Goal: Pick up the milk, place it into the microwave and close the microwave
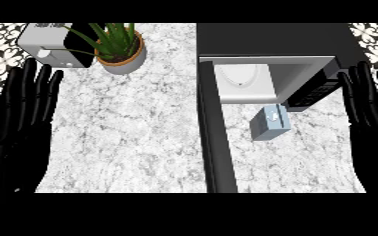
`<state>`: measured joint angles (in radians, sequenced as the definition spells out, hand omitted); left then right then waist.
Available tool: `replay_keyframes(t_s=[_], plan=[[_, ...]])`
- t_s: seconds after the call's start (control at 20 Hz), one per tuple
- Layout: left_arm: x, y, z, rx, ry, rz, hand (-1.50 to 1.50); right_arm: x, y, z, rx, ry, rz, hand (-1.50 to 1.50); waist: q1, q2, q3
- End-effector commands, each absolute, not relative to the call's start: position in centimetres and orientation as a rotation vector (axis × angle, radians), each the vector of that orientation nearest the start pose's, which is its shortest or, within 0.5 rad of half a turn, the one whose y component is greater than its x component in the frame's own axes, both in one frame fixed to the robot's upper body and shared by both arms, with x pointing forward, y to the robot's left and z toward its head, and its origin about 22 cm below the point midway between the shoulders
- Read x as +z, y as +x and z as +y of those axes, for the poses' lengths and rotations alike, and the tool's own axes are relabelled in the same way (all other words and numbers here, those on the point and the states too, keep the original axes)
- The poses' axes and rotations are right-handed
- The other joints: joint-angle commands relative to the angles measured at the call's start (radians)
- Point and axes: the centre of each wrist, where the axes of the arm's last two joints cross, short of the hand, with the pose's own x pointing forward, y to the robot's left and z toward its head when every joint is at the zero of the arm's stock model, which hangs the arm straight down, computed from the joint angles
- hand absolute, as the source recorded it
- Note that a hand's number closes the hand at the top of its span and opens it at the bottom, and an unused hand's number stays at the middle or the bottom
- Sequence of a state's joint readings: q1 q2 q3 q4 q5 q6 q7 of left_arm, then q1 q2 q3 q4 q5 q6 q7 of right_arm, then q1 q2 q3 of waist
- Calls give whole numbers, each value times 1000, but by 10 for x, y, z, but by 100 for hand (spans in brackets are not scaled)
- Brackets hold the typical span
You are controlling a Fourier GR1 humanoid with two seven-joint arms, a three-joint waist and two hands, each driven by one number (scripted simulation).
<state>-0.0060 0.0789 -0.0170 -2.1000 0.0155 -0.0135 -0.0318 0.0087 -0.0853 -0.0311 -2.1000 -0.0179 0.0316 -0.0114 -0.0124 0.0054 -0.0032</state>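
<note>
Before the open microwave [266, 77], the milk [270, 123] is standing on the counter [133, 130]; left hand [28, 110] and right hand [362, 100] are resting open, gripping nothing.

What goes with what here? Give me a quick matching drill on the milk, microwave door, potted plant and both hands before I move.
1 milk carton
2 microwave door
3 potted plant
4 left hand and right hand

a swung open
b far left of the counter
c open, at the view's edges
d on the counter before the microwave

Pairs: 1-d, 2-a, 3-b, 4-c
</note>
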Motion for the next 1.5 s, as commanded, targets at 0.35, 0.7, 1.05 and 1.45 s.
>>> replay_keyframes(t_s=[0.35,0.7,1.05,1.45], plan=[[109,179,218,67,-172,-1961,-150,146,217,-195,9,-219,-2039,-150,26,-7,2],[129,110,235,50,-149,-1973,-150,138,188,-184,-69,-290,-1984,-150,23,-10,3],[151,79,250,42,-140,-1972,-150,133,211,-184,-60,-391,-1915,-150,28,-8,3],[148,62,253,41,-160,-1975,-150,71,211,-206,-127,-455,-1804,-150,34,-9,4]])
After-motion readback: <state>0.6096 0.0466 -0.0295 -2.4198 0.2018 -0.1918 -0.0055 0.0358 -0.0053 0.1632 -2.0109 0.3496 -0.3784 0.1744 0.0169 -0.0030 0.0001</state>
